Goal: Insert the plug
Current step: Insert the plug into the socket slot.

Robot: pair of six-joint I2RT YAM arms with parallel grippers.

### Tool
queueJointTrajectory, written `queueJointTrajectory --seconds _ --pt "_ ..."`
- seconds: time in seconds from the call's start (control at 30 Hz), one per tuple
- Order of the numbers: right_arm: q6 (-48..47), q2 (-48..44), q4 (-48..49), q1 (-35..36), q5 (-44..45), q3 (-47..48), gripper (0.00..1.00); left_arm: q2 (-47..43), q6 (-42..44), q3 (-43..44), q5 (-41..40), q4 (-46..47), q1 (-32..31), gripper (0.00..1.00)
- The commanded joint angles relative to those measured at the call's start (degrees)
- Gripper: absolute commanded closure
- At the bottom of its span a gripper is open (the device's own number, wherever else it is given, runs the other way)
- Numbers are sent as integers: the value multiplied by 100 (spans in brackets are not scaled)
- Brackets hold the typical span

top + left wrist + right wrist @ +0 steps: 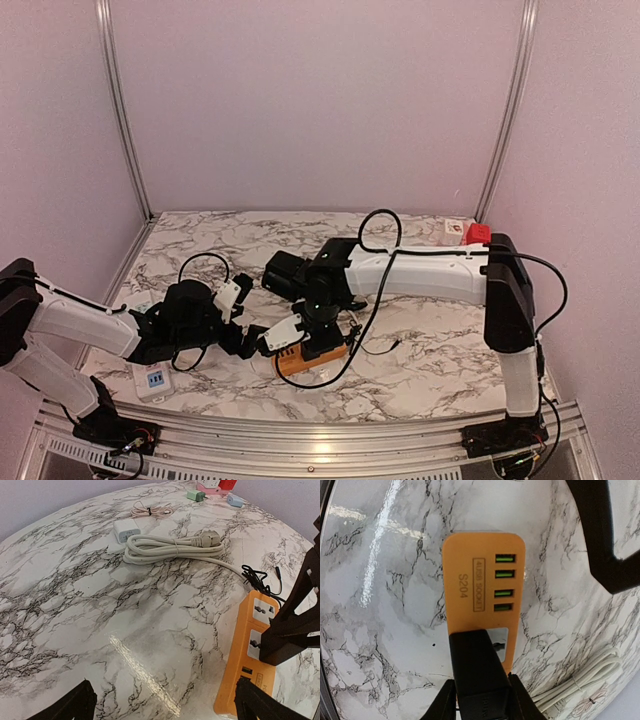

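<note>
Marble-patterned table (100, 605) carries an orange power strip (465, 580) near its front edge, with four green USB ports at one end. A coiled white cable (170, 547) lies well apart behind it. The left gripper (165, 700) hangs spread wide just beside the strip, holding nothing. The right gripper (481, 690) pinches the black plug (480, 675), which stands on the strip's socket beside the ports; its depth cannot be told.

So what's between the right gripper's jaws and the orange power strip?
The black plug: the right gripper flanks it, and it stands on a socket of the orange power strip. The right wrist view shows this.
</note>
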Motion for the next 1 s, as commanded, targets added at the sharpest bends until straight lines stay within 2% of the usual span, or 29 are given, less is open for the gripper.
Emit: queueJointTrajectory --seconds 0.0,0.3,0.53,0.8,0.97 --pt "131 166 368 38 346 -6 71 -57 -37 -38 13 118 26 1" --pt "179 -202 381 39 426 26 64 -28 -44 -34 13 126 28 1" --pt "287 -528 360 48 360 -178 51 -12 -34 -30 5 131 29 1" --pt "402 -1000 475 48 95 -352 50 -43 -35 -38 -3 130 31 1" --pt "368 -1167 658 48 430 -470 50 -50 -40 -45 5 133 30 1"
